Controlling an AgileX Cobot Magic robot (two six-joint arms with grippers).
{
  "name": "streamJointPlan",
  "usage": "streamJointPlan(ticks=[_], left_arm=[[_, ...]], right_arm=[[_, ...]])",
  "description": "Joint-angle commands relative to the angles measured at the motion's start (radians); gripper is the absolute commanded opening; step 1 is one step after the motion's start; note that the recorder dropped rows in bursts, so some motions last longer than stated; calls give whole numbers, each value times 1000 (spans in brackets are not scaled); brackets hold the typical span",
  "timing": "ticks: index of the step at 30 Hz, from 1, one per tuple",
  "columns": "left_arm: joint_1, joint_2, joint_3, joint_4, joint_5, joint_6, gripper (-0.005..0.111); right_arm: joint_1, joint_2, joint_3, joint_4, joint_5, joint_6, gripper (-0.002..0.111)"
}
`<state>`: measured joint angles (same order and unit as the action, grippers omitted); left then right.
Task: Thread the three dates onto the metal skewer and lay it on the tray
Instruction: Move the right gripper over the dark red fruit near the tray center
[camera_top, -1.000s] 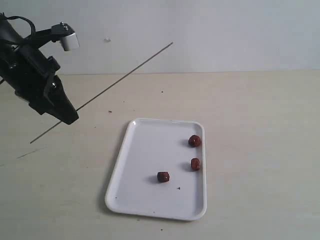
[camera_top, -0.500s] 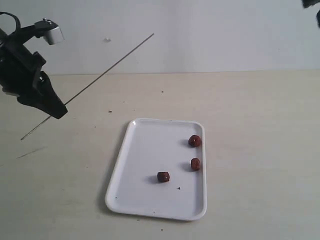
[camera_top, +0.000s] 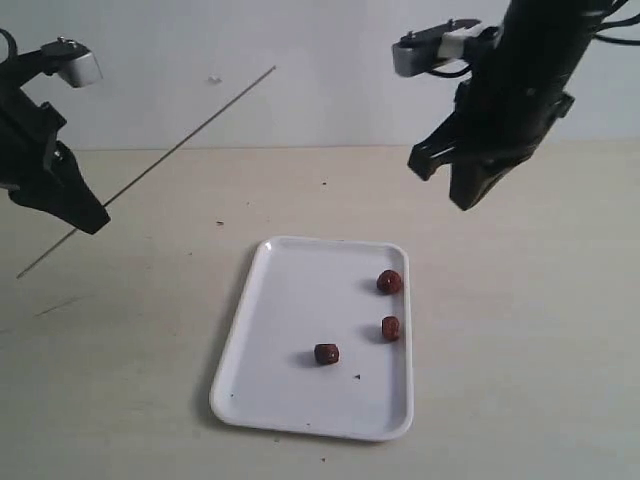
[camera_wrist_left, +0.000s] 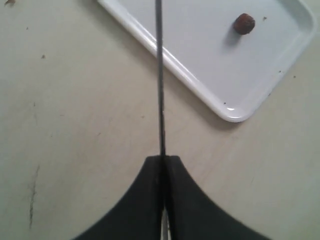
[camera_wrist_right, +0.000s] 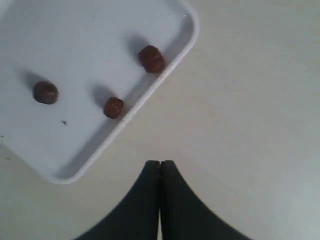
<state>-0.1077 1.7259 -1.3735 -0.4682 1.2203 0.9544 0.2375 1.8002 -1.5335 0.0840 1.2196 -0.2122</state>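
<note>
Exterior view: left gripper (camera_top: 93, 222) clamped on skewer (camera_top: 190, 135), aloft; right gripper (camera_top: 465, 200) closed, empty; dates (camera_top: 389, 282) loose on tray (camera_top: 290, 300).

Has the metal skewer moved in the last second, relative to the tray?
Yes. The metal skewer, clamped in the left gripper, has shifted left in the exterior view, farther from the tray, which has not moved.

Tray (camera_top: 300, 300) white w/ dark specks; dates (camera_top: 389, 282) red-brown; skewer (camera_top: 190, 137) grey.

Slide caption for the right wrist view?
Shut, empty right gripper hovers over the table beside the white tray holding three dates.
</note>
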Motion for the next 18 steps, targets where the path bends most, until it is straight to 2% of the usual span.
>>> streamJointPlan(ticks=[1,5,10,14,18], left_arm=[[52,-5,3,-15,-13,-56,0],[66,-5,3,-17,-30,-65,0],[66,-5,3,-62,-53,-65,0],[66,-5,3,-86,-57,-65,0],[66,-5,3,-103,-59,-65,0]], right_arm=[[68,55,-9,114,1,164,3],[160,112,-9,107,1,288,12],[257,165,-9,75,-123,459,24],[293,204,-9,77,-184,584,30],[298,253,-9,74,-170,656,47]])
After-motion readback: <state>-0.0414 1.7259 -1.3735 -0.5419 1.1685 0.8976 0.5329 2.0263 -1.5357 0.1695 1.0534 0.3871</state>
